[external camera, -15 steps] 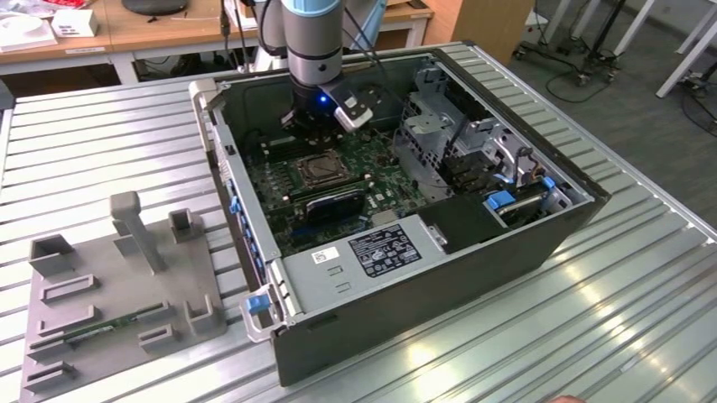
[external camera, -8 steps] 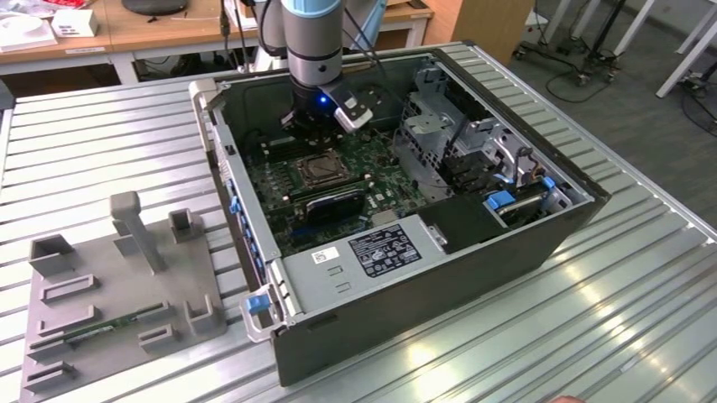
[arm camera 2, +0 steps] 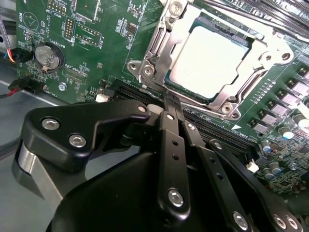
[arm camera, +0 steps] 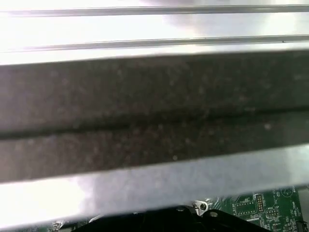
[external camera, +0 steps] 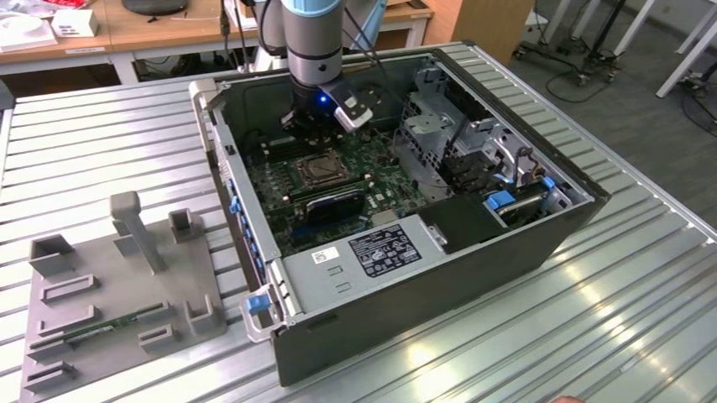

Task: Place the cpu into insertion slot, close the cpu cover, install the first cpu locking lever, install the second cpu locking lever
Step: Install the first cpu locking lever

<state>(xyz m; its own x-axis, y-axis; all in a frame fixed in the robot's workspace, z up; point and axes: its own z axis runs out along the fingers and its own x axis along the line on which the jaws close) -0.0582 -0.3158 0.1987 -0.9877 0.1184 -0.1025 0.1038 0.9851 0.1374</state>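
Hovering beside cpu cover (arm camera 2: pixel 165 50), jaws closed

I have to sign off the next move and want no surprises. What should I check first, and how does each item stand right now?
1. The chip sits in its socket: ok.
2. The cover is down around the chip: ok.
3. The tool is shut, its tip at the cover's edge: ok.
4. Tool gripping anything: cannot tell.
5. Locking levers latched: cannot tell.
6. The case lies open on its side, arm reaching inside: ok.
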